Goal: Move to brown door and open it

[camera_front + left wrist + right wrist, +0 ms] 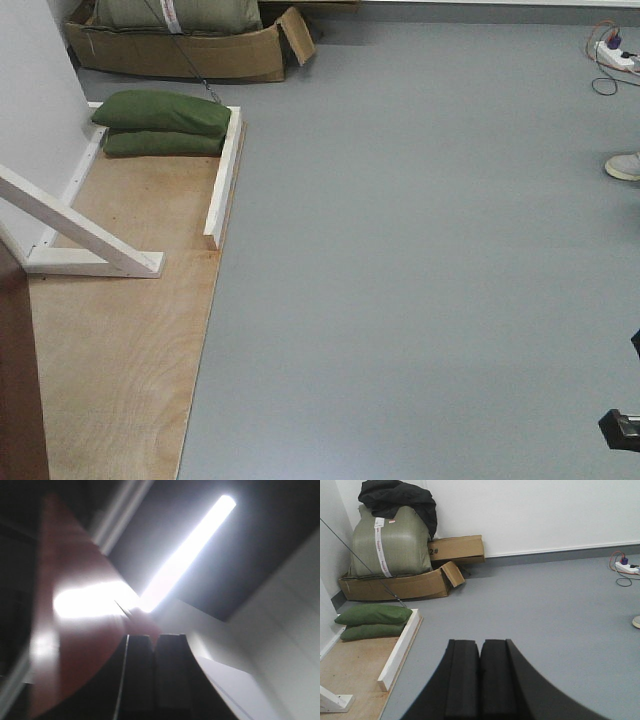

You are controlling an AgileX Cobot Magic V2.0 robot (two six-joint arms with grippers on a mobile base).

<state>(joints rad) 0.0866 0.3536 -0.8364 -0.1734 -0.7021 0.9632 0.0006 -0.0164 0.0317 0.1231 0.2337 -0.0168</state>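
Note:
The brown door shows as a dark brown strip at the lower left edge of the front view (pixel 14 385). In the left wrist view it is a blurred reddish-brown surface (pixel 75 650) filling the left side. My left gripper (pixel 154 638) points upward towards the ceiling, jaws shut together with nothing between them, its tips close beside the door's surface. I cannot tell whether they touch it. No door handle is visible. My right gripper (pixel 480 643) is shut and empty, held above the grey floor.
A plywood base (pixel 120 360) with a white frame and diagonal brace (pixel 80 232) lies left. Green sandbags (pixel 165 122) and a cardboard box (pixel 200 55) sit beyond it. A power strip (pixel 615 55) and a shoe (pixel 624 166) are at right. A bright ceiling light (pixel 190 550) glares overhead.

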